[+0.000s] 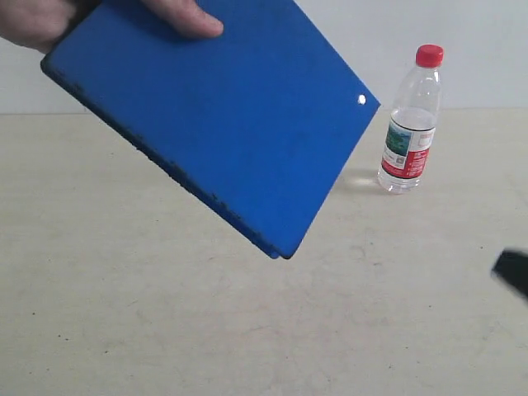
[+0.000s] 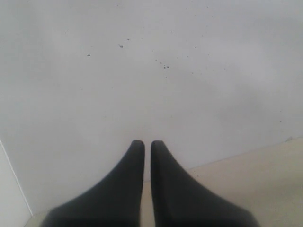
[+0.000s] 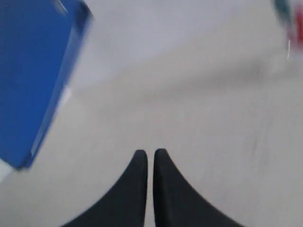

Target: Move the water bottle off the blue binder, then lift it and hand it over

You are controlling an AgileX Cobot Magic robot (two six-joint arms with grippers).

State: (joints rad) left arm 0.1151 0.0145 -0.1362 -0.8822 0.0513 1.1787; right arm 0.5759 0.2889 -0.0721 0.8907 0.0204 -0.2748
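The exterior camera looks down across the table (image 1: 165,330); the right wrist camera, low, shares the blue binder (image 1: 223,124).

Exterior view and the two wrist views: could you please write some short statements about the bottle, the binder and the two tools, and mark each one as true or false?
1. The water bottle stands upright on the table. True.
2. The water bottle rests on top of the blue binder. False: it stands on the table, beside the binder's corner.
3. A human hand holds the blue binder tilted. True.
4. The left tool grips the water bottle. False: its jaws are shut with nothing between them.
5. The right tool is wide open. False: its jaws are shut and empty.
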